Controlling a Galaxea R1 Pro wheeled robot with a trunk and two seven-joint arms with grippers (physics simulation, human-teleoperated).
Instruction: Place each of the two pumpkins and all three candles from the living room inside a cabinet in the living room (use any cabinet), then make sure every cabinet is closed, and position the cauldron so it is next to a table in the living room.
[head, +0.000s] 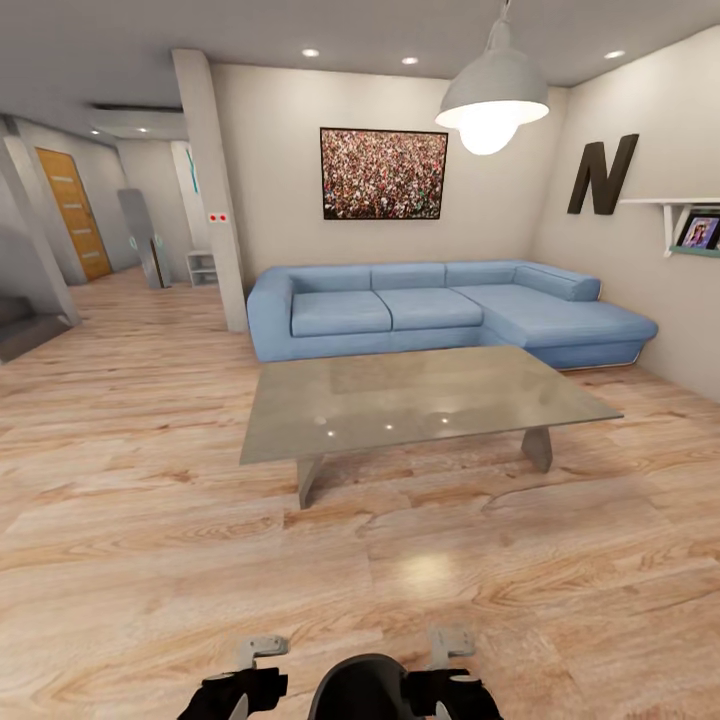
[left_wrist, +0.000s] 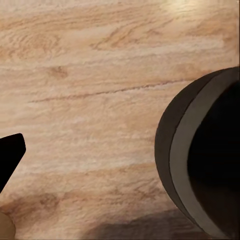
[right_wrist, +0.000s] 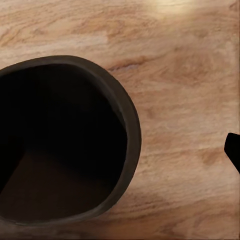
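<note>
The cauldron (head: 365, 688) sat between both end effectors, grip state untellable, well short of the bare tabletop (head: 420, 400); placement remained.

Table (head: 420, 400) centre, on floor (head: 150, 500). Sofa (head: 440, 310) behind table, against wall. Picture (head: 384, 173) above sofa. Lamp (head: 492, 100) above table. Cauldron (head: 362, 688) nearest, before table, between left gripper (head: 255, 665) and right gripper (head: 450, 660).
</note>
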